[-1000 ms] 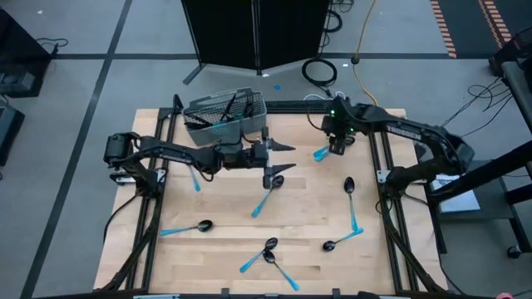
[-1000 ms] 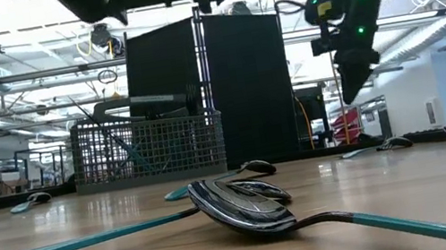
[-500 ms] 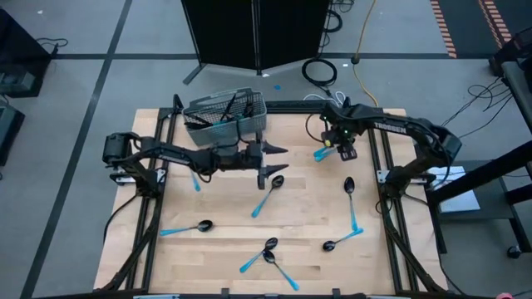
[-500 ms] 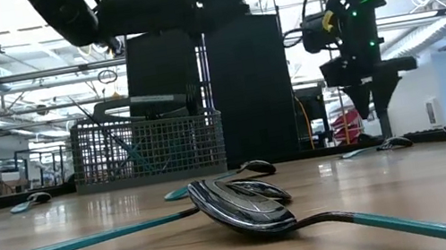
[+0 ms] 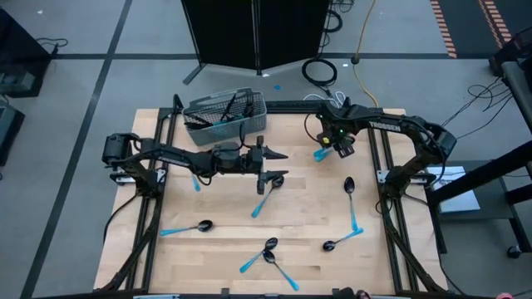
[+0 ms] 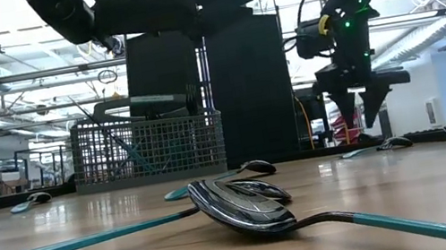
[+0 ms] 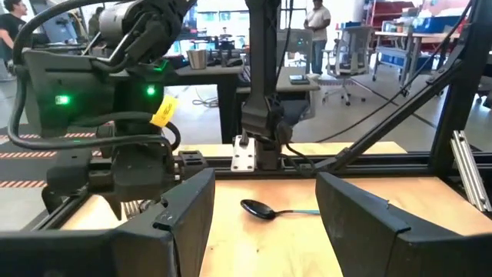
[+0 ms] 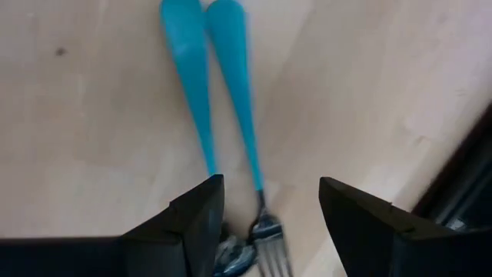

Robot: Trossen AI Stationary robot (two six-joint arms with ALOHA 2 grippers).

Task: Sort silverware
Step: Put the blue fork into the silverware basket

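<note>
Two blue-handled pcs, fork point(image 8: 254, 165) + another point(image 8: 188, 77), under right gripper point(image 5: 341, 146), jaws apart, right of basket point(image 5: 224, 116); left gripper point(image 5: 268, 164) open, below basket.

Grey floor point(image 5: 75, 75) with dark seams surrounds the wooden table point(image 5: 224, 249); a black cabinet point(image 5: 253, 33) stands at top centre; striped tape point(image 5: 445, 29) upper right

The forks and spoons point(image 5: 267, 199) have bright light-blue handles and dark, shiny heads, and they lie on a pale wooden table point(image 5: 224, 249) with a faint grain. The basket point(image 5: 224, 119) at the table's far edge is grey wire mesh. Both arms point(image 5: 174, 154) are black, with green lights glowing on the right one point(image 6: 350, 25).
</note>
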